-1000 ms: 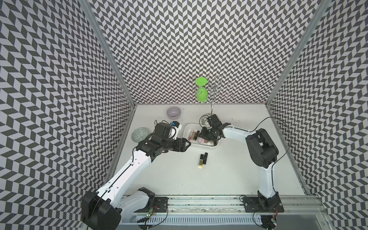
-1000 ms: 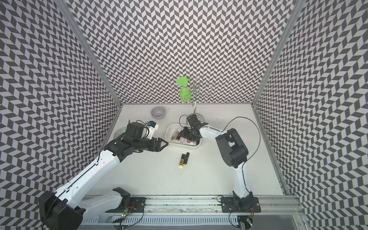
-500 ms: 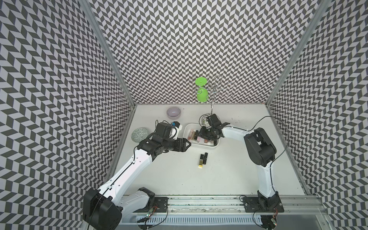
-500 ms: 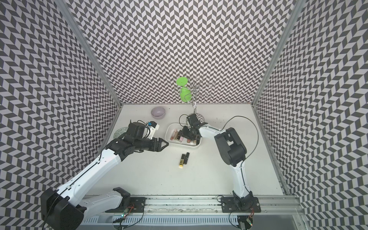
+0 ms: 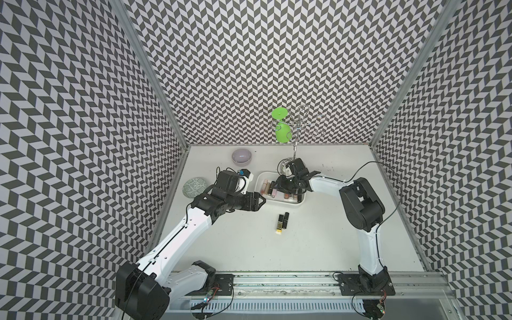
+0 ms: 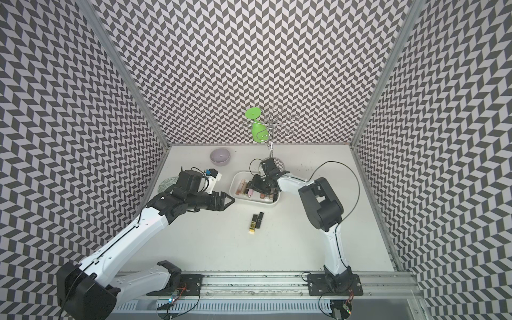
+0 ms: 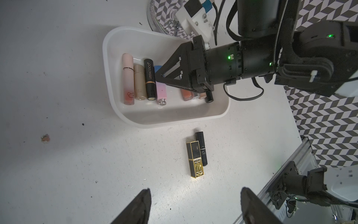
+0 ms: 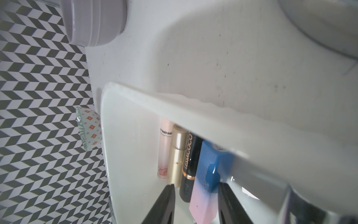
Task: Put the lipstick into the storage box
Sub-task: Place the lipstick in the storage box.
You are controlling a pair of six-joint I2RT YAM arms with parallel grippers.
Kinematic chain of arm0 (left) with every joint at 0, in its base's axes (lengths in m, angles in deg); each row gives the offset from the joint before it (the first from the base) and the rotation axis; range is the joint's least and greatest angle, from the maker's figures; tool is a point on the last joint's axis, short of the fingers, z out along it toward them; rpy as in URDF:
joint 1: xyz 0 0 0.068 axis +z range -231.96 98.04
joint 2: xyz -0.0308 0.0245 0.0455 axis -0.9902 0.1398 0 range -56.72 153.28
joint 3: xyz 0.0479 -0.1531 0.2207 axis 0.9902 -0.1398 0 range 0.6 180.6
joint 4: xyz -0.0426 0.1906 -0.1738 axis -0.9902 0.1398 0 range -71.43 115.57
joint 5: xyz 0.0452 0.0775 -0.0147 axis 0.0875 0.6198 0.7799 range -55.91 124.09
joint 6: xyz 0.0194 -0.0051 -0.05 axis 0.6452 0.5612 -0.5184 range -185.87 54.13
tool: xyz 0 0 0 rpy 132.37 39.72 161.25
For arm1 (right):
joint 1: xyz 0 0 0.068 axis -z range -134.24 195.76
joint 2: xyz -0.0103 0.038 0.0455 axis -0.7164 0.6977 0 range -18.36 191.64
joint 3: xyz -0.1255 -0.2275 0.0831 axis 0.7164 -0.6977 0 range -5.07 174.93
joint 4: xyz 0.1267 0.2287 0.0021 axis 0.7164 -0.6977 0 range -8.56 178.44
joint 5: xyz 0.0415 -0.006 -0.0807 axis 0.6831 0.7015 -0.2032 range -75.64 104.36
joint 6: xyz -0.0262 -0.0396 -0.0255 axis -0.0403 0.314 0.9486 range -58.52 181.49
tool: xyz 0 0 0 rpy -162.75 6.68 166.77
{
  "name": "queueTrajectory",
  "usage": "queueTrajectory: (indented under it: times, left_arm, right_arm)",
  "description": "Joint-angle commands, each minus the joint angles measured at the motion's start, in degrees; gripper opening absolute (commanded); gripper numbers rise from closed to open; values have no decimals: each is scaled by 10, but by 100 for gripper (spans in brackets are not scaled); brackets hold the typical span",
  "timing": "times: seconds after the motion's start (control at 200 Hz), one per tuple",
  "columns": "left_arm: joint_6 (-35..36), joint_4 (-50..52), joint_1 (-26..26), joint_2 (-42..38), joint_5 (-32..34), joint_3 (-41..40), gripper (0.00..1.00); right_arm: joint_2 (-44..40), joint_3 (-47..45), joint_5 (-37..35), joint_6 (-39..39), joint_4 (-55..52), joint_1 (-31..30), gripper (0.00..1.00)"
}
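The white storage box (image 5: 293,204) (image 6: 266,203) sits mid-table and holds several lipsticks side by side. My right gripper (image 5: 277,185) (image 8: 196,186) reaches low into it, open, its fingers on either side of a blue-and-pink lipstick (image 8: 205,174) (image 7: 161,89) that lies on the box floor. Two more lipsticks lie on the table in front of the box: a square black-and-gold one (image 5: 280,223) (image 7: 195,159) and a slim dark one (image 5: 286,219) (image 7: 202,149). My left gripper (image 5: 261,198) (image 7: 195,191) hovers left of the box, open and empty.
A grey bowl (image 5: 242,156) stands at the back left. A green-patterned plate (image 5: 194,187) lies by the left wall. A wire stand (image 5: 295,130) with a green piece rises just behind the box. The arms' mounting rail (image 5: 277,279) runs along the front edge.
My right gripper's jaws have parted inside the box, letting go of the blue-and-pink lipstick. The left arm has hardly moved.
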Motion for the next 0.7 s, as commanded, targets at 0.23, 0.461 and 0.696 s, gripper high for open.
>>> queueTrajectory:
  times: [0.23,0.461,0.696]
  left_arm:
    - [-16,-7,0,-38,-2,-34,76]
    - [-25,-37,0,-48,-20,-41,76]
    - [-88,-144,1,-82,-96,-79,76]
  right_arm:
    - [-70,-43,17,-4,49,3,41]
    - [-140,-72,8,9,47,4,41]
    - [-235,-167,89,-30,145,10,42]
